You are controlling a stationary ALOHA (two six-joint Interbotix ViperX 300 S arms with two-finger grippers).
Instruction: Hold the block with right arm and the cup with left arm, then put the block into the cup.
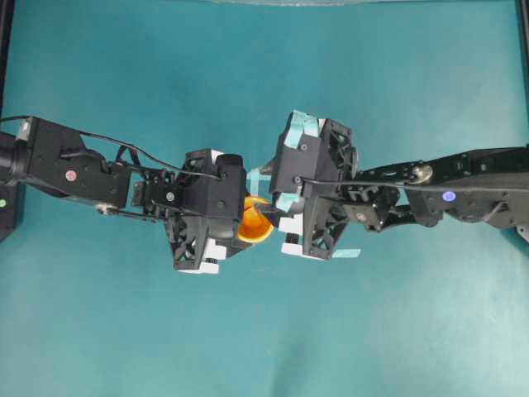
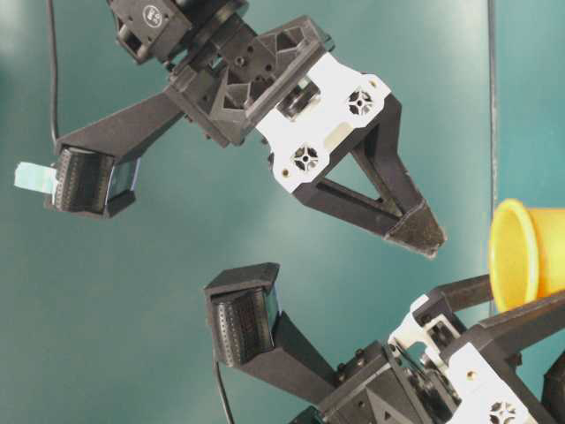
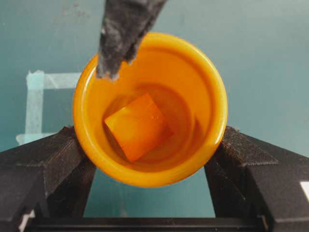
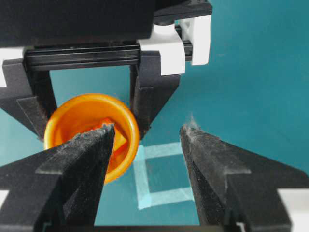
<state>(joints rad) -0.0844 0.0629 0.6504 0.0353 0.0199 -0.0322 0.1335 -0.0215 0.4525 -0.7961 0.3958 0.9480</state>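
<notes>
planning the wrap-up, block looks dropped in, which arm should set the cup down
Left. Its tool is shut on the cup with the block inside; the right tool is open and holds nothing.

cup (image 2: 527, 253) cut off at table-level view's right edge, block (image 4: 117, 140) half hidden behind right claw finger (image 4: 91, 159)

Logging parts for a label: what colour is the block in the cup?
Orange, with a paler top face; the block shows best in the left wrist view.
</notes>
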